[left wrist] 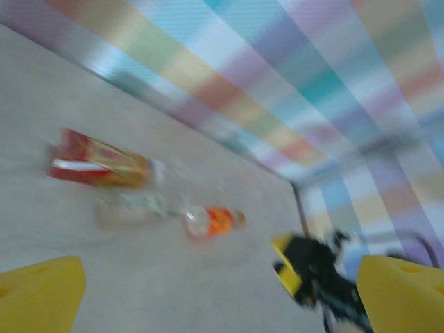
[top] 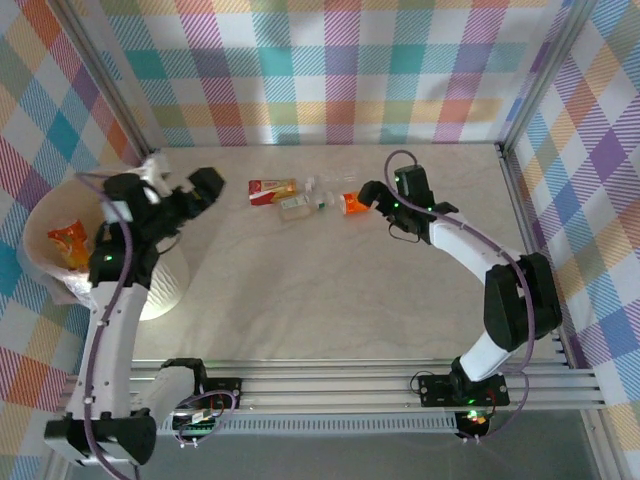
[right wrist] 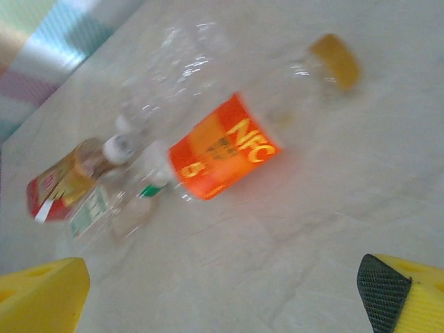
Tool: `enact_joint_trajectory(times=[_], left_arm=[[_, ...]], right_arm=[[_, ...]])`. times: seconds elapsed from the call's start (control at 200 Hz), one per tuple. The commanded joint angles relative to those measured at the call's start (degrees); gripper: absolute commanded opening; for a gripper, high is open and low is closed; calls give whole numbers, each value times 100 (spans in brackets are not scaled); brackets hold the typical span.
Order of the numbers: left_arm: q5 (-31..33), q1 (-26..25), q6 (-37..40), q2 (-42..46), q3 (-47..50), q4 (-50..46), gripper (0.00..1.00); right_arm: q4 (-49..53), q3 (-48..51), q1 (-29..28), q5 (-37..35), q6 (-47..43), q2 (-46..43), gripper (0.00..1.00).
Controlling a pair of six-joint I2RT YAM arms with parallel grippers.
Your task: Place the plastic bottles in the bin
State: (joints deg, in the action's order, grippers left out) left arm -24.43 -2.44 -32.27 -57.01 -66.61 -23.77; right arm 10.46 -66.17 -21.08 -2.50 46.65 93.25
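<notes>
Clear plastic bottle with orange label and yellow cap lies on pale surface, upper centre of frame, just ahead of right jaws, long axis slanting across their gap. Right jaws released, empty, nearer. Left jaws released, empty, by round peach-cream bin, far left.

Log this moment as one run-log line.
left gripper: open, empty, beside bin | right gripper: open, empty, near orange-label bottle | bin: orange packet inside | table: red-label bottle also loose
</notes>
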Motion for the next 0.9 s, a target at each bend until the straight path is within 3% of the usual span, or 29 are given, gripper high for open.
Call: enact_joint_trajectory(times=[0.0,0.075,0.175,0.505,0.895], left_arm=[[212,-958,-170,-296,275,976,100],[421,-1392,-92,-515,327,1119,100],[855,-1647,252,-673,101,624,100],[587,-1769,589,-678,228,412,100],[377,-1770,900,-310,561,181,100]], right_arm=[[853,-440,168,-161,1106,302,100],[1118,-787,236,-54,1262,575,100],[1396,-1209,254,-80,1448,941,100],[2220,-2987,719,643,3016,2696,98],[3260,-4870,819,1095,3665,4303,95]])
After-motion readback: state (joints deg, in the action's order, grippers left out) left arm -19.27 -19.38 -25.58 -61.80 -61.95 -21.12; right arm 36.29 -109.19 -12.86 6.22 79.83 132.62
